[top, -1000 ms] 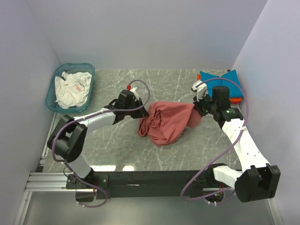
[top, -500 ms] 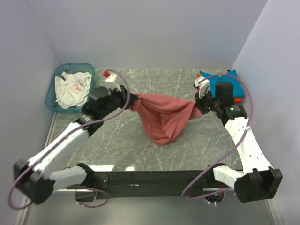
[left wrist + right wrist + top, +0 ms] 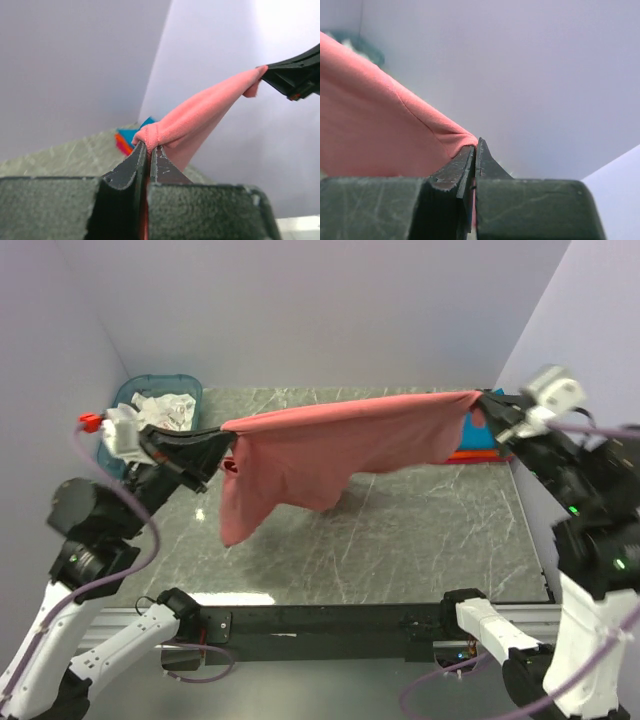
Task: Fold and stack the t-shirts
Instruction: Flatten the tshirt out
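Note:
The dusty-red t-shirt hangs stretched high above the table between both arms. My left gripper is shut on its left end, the cloth bunched at the tips. My right gripper is shut on the right end, with red cloth pinched at its tips. The shirt's lower part droops toward the left. A folded teal-blue t-shirt on an orange one lies at the back right, mostly hidden behind the red shirt.
A translucent teal basket with crumpled white cloth stands at the back left corner. Grey marble tabletop lies below the hanging shirt. White walls close in on three sides.
Both arms have risen and spread apart, lifting the red shirt off the table and pulling it from a bunched heap into a taut span. The left jaws closed on the cloth.

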Motion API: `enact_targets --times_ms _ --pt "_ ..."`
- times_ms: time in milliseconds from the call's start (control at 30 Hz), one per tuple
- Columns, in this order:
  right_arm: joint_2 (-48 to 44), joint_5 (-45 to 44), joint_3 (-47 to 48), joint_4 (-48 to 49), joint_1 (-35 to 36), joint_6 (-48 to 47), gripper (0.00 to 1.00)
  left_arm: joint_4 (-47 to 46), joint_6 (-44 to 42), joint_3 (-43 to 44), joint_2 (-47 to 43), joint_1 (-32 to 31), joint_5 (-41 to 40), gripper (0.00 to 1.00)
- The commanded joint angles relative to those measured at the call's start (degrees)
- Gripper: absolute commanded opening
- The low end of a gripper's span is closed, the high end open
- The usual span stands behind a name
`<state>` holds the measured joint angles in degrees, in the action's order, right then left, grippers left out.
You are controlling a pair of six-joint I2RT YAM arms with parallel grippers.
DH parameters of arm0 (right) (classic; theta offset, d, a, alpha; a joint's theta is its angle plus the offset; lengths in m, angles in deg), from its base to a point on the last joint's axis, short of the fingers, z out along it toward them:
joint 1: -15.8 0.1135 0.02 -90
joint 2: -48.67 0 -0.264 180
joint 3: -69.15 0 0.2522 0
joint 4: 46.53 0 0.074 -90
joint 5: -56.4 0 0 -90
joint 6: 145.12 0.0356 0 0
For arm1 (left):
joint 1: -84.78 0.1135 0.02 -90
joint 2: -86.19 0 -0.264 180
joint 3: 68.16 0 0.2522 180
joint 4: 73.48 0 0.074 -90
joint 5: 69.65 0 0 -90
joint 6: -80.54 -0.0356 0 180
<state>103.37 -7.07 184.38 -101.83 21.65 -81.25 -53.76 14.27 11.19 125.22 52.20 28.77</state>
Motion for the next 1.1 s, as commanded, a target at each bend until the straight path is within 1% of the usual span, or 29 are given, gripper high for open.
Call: enact_targets --times_ms 0,33,100,167,233,300,333,367,400,467,533,667,700,733,767,800,867,900,933,1000,1067 --pt "0.41 -1.39 7.15 -0.91 -0.49 1.87 0.0 -1.03 1.41 4.9 -1.58 0.15 5.89 0.0" --pt "1.11 -1.39 9.51 -1.26 -0.49 1.96 0.0 -0.95 2.02 5.52 -1.76 0.15 7.38 0.0" --pt "1.73 -1.39 10.76 -1.35 -0.49 2.57 0.0 -1.21 3.69 5.52 -2.28 0.06 8.53 0.0" --pt "2.34 -1.47 10.68 -0.13 -0.57 2.84 0.0 -1.82 5.09 4.65 -2.81 0.15 10.37 0.01" --pt "3.22 -1.65 9.46 0.84 -0.49 3.1 0.0 -1.65 5.19 3.16 -3.34 0.06 9.95 0.01" --pt "3.57 -1.65 7.7 2.68 -0.49 3.28 0.0 -0.34 4.49 1.84 -3.52 0.15 6.44 0.0" --pt "3.92 -1.39 5.17 4.34 -0.49 3.37 0.0 -0.07 3.88 0.09 -3.43 0.15 5.12 0.0" --pt "4.1 -1.39 3.75 5.14 -0.4 3.28 0.0 0.02 3.87 -1.15 -3.17 0.15 1.98 0.0" --pt "4.62 -1.39 1.12 5.94 -0.48 3.19 0.0 -0.41 3.78 -3.33 -2.21 0.15 0.64 0.0" --pt "5.5 -2.43 -1.35 8.13 -0.4 2.84 0.0 -0.77 3.52 -4.93 -0.63 0.15 -2.35 0.0" --pt "7.17 -3.4 -4.43 9.63 -0.49 2.75 0.0 -2.0 3.0 -6.52 2.71 0.06 -4.28 0.0" --pt "11.83 -6.21 -4.62 13.06 -0.49 3.89 0.0 -5.51 1.33 -5.82 10.44 0.41 -8.16 0.0" --pt "12.97 -7.79 -3.83 13.5 -0.49 4.33 0.0 -5.52 0.98 -3.73 14.02 0.58 -8.25 0.0" --pt "15.42 -8.5 -0.87 13.94 -0.4 4.59 0.0 -8.04 0.1 -2.05 15.97 1.46 -8.25 0.0" --pt "16.74 -9.38 1.16 13.85 -0.48 4.94 0.0 -8.5 -0.08 -0.12 18.0 2.07 -8.25 0.0" --pt "19.37 -10.17 6.14 13.68 -0.49 5.64 0.0 -8.68 -0.08 4.94 21.84 2.78 -7.73 0.0" --pt "21.58 -11.75 11.62 12.28 -0.49 6.18 0.0 -7.98 -0.26 11.03 25.56 4.8 -4.74 0.0" --pt "22.38 -12.02 14.17 11.92 -0.4 6.18 0.0 -7.46 -0.35 17.5 28.71 5.33 -3.78 0.0" --pt "23.17 -12.11 17.93 11.75 -0.48 6.18 0.0 -6.84 -0.69 20.52 29.96 5.77 -2.9 0.0" --pt "22.3 -11.59 20.16 12.18 -0.49 5.48 0.0 -6.22 -1.14 27.36 32.24 5.95 -0.44 0.0" --pt "20.63 -10.62 19.56 13.85 -0.57 4.95 0.0 -6.13 -1.49 29.59 32.43 5.95 1.15 0.0"
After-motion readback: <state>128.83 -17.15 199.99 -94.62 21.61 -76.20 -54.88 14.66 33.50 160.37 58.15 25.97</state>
